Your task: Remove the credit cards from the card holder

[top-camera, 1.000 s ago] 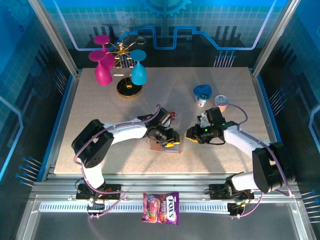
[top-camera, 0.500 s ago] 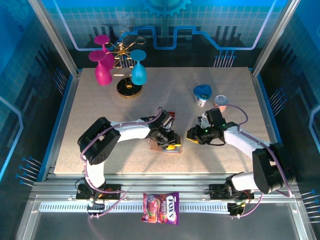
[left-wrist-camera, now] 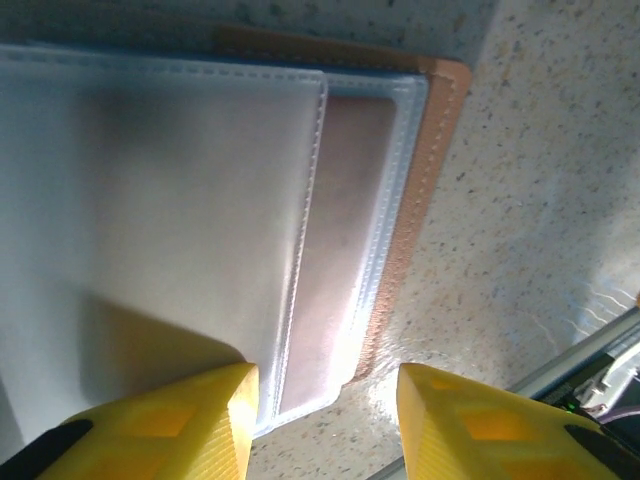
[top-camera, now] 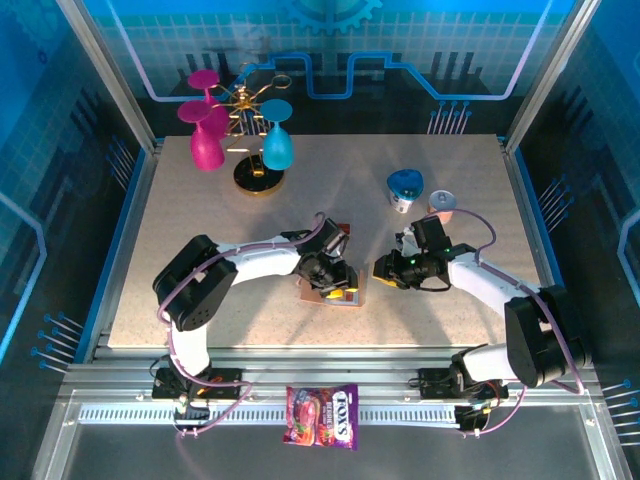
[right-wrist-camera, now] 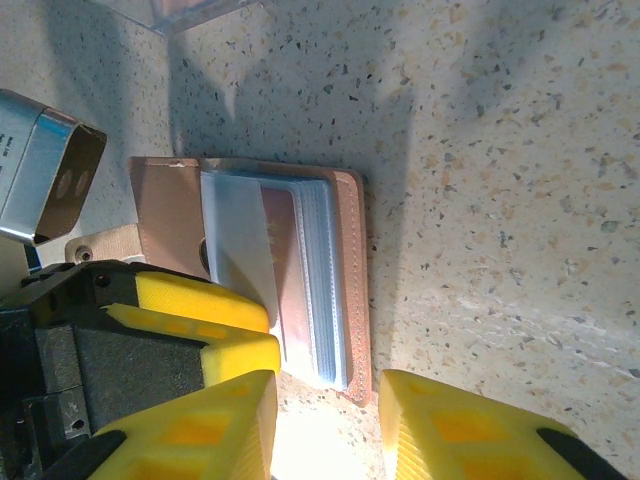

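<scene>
1. Card holder lay open on the table, around the middle and toward the near edge. Its clear sleeves were fanned up inside a brown stitched border.
2. Directly above the sleeves hung the left gripper, its yellow fingers spread. One finger rested on the top sleeve and the corner of the sleeve stack sat in the gap, but nothing was pinched.
3. Just to the right of the holder sat the right gripper, also spread. The holder's brown edge lay ahead of its gap, and it held nothing.
4. One reddish credit card showed through a sleeve, tucked inside. A small red and dark thing lay on the table just beyond the holder. It may have been a card already out, but it was too small to tell.
5. My reading was that the step in hand was getting purchase on a sleeved card. The next move seemed to call for one claw to pin the holder down while the other closed on a bare card edge and drew it out along the sleeve's mouth. The slick plastic could let the whole holder drag instead.
6. On the near rail, a purple-red candy packet read "FOX'S". No print on the card or holder was legible.
</scene>
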Robot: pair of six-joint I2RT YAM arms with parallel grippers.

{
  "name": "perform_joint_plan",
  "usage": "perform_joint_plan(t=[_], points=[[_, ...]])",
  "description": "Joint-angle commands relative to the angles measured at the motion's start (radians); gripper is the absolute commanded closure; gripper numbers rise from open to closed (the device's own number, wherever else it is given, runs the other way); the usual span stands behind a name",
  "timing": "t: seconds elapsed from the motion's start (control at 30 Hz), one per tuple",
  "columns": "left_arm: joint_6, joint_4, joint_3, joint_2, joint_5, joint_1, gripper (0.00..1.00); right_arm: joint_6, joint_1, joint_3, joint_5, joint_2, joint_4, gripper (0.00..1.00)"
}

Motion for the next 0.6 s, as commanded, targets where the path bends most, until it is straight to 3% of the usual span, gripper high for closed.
perform_joint_plan(t=[0.0,0.57], points=[[0.036,-0.121,0.018,-0.022,-0.086,-0.005,0.57,0.007,0.010,-0.013,-0.012,-0.020,0.002,0.66],[0.085,-0.291,0.087,-0.037,-0.232,-0.007,0.52,0.003,0.010,-0.009,-0.018,-0.009,0.002,0.66]])
